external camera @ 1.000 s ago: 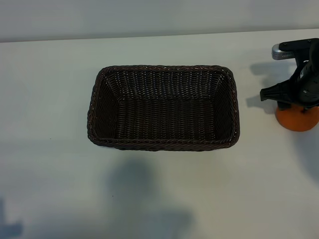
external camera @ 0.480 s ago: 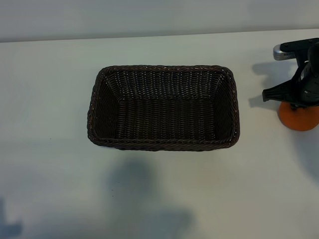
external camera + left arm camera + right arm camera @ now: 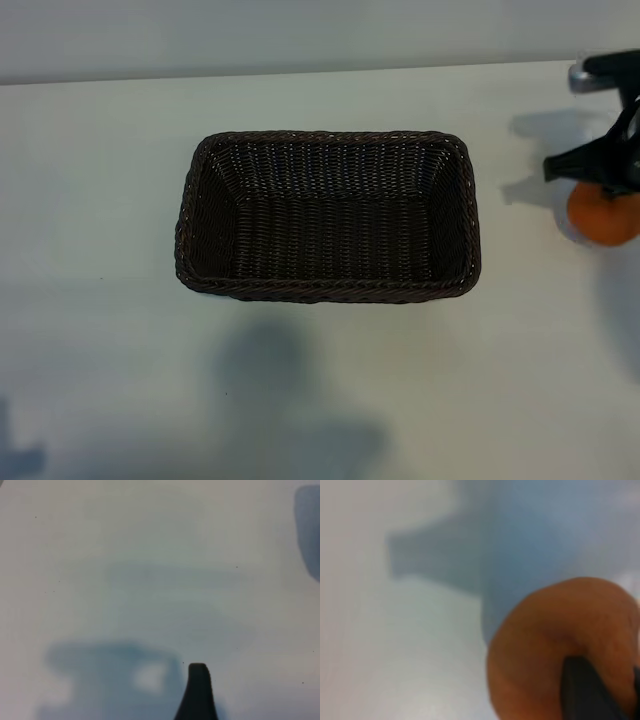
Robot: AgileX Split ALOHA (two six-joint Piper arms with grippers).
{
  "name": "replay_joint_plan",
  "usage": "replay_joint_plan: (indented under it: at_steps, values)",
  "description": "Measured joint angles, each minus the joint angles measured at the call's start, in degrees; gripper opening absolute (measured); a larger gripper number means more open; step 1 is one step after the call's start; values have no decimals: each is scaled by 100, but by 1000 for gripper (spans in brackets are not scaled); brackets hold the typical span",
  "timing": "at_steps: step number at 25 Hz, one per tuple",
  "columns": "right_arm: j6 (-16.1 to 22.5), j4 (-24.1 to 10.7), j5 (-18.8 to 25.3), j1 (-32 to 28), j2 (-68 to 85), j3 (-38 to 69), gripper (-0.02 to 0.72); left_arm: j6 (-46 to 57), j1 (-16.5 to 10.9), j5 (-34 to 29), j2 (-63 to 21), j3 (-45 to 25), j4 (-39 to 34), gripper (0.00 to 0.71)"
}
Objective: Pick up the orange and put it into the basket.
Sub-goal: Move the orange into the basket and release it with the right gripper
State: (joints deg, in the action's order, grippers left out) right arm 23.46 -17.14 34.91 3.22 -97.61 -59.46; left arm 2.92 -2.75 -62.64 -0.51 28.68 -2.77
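The orange (image 3: 603,218) is at the far right of the exterior view, to the right of the dark brown wicker basket (image 3: 325,292), which has nothing in it. My right gripper (image 3: 601,178) comes down on the orange from above and is shut on it. In the right wrist view the orange (image 3: 545,650) fills the lower corner, with one dark finger (image 3: 585,690) pressed against its skin and the white table some way below. The left arm is out of the exterior view; its wrist view shows one dark fingertip (image 3: 198,675) over bare table, nothing held.
The white table (image 3: 100,180) ends at a pale wall along the back. Soft arm shadows lie in front of the basket and beside the orange. The right arm stands at the frame's right edge.
My right gripper closed on the orange, and both have shifted slightly right and toward the back of the table. The basket has not moved.
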Motion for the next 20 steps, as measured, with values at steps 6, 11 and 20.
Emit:
replay_joint_plan:
  at_steps: [6,11,20]
  values:
    - [-132,25,423,0,727,-13,107,-12,0,0,0,0,0,592]
    - [-480,319,673,0,1372,-13,107,-12,0,0,0,0,0,592]
    - [-1414,1390,1012,498,1718,-384,105,-12,0,0,0,0,0,592]
